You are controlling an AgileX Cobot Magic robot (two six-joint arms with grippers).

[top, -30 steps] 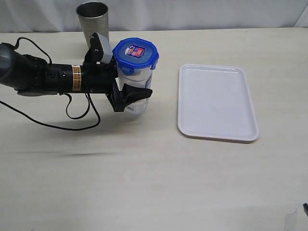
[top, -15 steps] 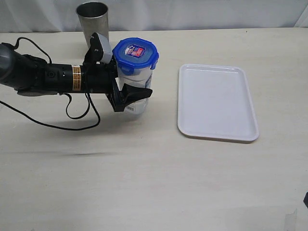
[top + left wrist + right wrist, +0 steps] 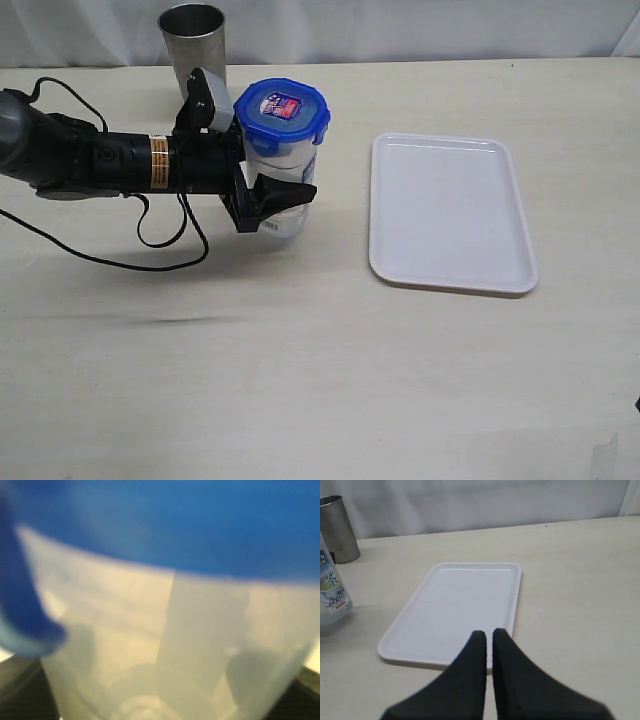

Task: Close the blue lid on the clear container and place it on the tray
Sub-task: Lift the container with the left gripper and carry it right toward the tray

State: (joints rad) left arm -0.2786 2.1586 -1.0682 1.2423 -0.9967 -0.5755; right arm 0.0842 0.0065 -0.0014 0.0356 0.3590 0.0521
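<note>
The clear container (image 3: 276, 165) stands upright on the table left of the tray (image 3: 450, 210), with the blue lid (image 3: 282, 108) sitting on its top. My left gripper (image 3: 300, 172) reaches in from the left and is shut on the container's body below the lid; the far finger is hidden behind it. The left wrist view is a close blur of blue lid (image 3: 175, 525) over clear container wall (image 3: 175, 645). My right gripper (image 3: 489, 632) is shut and holds nothing, hovering well away from the tray. The container's labelled base (image 3: 330, 595) shows there too.
A grey steel cup (image 3: 192, 40) stands at the back, just behind my left arm, and appears in the right wrist view as the steel cup (image 3: 337, 527). A black cable (image 3: 150, 240) loops on the table under the left arm. The tray holds nothing.
</note>
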